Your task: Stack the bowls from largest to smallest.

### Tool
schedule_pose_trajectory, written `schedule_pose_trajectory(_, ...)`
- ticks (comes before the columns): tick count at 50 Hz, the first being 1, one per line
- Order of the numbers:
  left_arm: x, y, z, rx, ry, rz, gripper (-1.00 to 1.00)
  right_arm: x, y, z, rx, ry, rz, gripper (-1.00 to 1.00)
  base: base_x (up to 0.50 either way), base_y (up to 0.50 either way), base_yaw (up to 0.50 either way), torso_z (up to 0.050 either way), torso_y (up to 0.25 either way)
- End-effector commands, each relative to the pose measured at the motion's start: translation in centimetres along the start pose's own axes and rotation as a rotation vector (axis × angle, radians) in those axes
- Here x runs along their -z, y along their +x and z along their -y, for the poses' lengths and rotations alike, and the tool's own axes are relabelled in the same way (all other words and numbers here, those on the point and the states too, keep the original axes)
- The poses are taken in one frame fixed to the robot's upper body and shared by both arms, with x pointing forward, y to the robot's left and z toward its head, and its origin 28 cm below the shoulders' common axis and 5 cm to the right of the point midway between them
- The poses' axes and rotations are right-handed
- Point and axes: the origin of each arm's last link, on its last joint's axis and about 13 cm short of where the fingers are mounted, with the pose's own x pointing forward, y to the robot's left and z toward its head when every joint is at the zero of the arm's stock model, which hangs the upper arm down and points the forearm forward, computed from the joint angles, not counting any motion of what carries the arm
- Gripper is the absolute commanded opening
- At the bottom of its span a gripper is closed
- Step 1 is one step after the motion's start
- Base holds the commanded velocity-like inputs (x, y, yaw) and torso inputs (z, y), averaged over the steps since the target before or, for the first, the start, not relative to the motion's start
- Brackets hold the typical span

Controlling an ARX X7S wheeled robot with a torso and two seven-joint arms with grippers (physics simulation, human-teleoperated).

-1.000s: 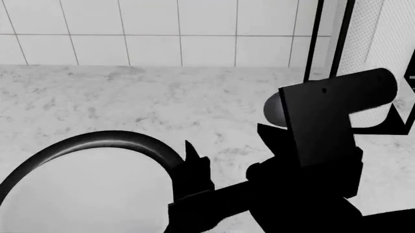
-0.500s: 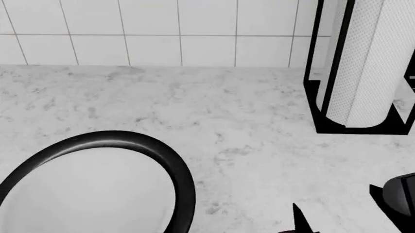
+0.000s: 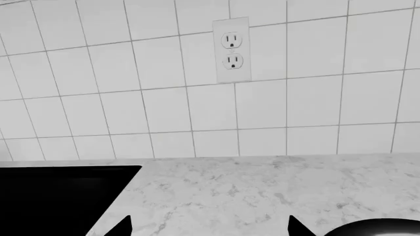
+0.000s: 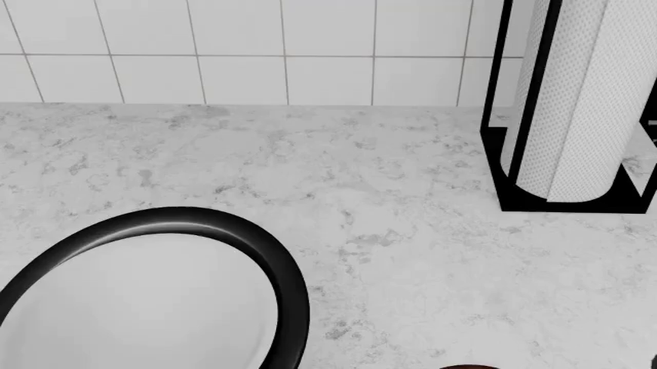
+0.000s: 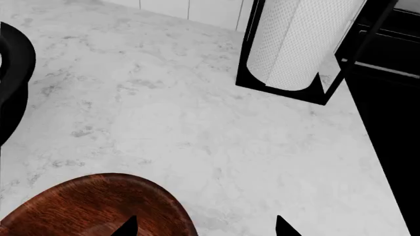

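Your right gripper (image 5: 203, 227) has pulled back off the black bowl (image 4: 269, 254), white bowl (image 4: 144, 307) nested inside. It hangs open over the wooden bowl (image 5: 92, 206). Left gripper (image 3: 208, 227) open, idle.

Even, bright, sourceless light fills all three views; nothing is dim. The marble countertop (image 4: 411, 200) and the tiled wall (image 3: 164, 98) read crisp, grout lines sharp, with no blur or soft focus anywhere. Shadows are almost missing: only a faint grey smudge beside the paper-towel holder (image 5: 288, 91). The black bowl (image 4: 269, 254) carries a pale streak of glare along its rim, and the white bowl (image 4: 134, 307) inside it looks flat. The reddish-brown bowl (image 5: 85, 206) shows a soft sheen. Straight lines stay straight at the edges.
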Motion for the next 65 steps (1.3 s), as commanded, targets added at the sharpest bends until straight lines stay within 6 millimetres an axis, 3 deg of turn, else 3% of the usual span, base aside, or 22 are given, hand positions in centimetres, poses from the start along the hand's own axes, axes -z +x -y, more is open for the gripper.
schedule_pose_trajectory(1, 0.1, 0.1, -0.1, 0.009, -0.026, 0.003, 1.00, 0.9, 1.9, 0.6, -0.033, 0.061, -0.071, 1.00, 0.00, 0.00, 0.00, 0.000, 0.000)
schedule_pose_trajectory(21, 0.4, 0.2, 0.2, 0.017, -0.026, -0.009, 1.00, 2.6, 2.5, 1.3, -0.069, 0.200, -0.144, 1.00, 0.00, 0.00, 0.00, 0.000, 0.000)
schedule_pose_trajectory(59, 0.5, 0.2, 0.2, 0.013, -0.018, -0.018, 1.00, 4.6, 3.9, 0.4, -0.140, 0.235, -0.203, 1.00, 0.00, 0.00, 0.00, 0.000, 0.000)
schedule_pose_trajectory(60, 0.5, 0.2, 0.2, 0.014, -0.017, -0.019, 1.00, 4.5, 3.8, 0.5, -0.138, 0.222, -0.190, -1.00, 0.00, 0.00, 0.00, 0.000, 0.000)
schedule_pose_trajectory(65, 0.5, 0.3, 0.2, 0.014, -0.017, -0.018, 1.00, 3.9, 3.6, 0.6, -0.136, 0.218, -0.170, -1.00, 0.00, 0.00, 0.00, 0.000, 0.000)
